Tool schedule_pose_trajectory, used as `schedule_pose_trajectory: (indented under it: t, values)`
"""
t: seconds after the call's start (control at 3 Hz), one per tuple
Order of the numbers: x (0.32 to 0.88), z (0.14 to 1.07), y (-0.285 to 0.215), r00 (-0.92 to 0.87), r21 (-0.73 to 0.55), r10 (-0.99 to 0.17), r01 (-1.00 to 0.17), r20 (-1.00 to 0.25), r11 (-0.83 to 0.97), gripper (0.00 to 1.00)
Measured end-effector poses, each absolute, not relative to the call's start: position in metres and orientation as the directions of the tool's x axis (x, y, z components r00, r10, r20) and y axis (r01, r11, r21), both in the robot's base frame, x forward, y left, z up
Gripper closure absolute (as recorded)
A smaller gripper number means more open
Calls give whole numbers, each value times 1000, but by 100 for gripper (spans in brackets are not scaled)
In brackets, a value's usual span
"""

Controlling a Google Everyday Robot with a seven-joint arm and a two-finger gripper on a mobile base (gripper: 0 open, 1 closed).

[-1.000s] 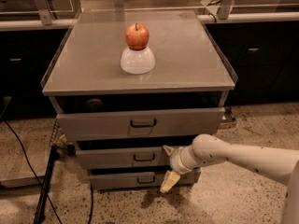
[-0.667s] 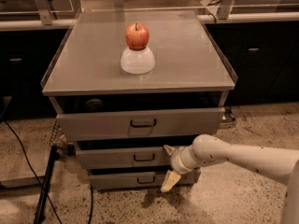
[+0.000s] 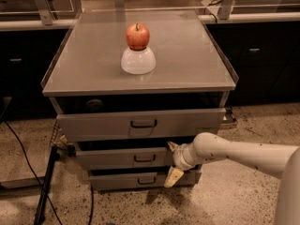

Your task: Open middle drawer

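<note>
The grey metal cabinet has three stacked drawers. The middle drawer (image 3: 117, 157) has a flat grey front with a small dark loop handle (image 3: 144, 158) at its centre. My gripper (image 3: 171, 162) is at the right end of that drawer front, to the right of the handle. One cream finger (image 3: 172, 177) points down over the bottom drawer (image 3: 126, 180); the other sits at the middle drawer's top edge. The white arm (image 3: 243, 153) comes in from the right. The top drawer (image 3: 140, 123) stands slightly out.
A red apple (image 3: 138, 35) rests on an upturned white bowl (image 3: 138, 60) on the cabinet top (image 3: 187, 55). Black cables (image 3: 44, 191) hang on the left over the speckled floor. Dark counters run behind.
</note>
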State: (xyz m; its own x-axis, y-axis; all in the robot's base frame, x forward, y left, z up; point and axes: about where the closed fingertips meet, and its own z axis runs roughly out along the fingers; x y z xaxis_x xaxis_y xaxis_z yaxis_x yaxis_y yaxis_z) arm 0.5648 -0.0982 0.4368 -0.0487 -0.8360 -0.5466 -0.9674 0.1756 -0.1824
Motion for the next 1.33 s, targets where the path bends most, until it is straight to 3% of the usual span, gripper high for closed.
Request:
schedule_pose_trajectory:
  t: [0.67,1.33]
  values:
    - [592,424,-114,-54,-201,-864,-964,-500,176,0]
    - [592,404,-116,-123,-73,-857,-980,-500,183,0]
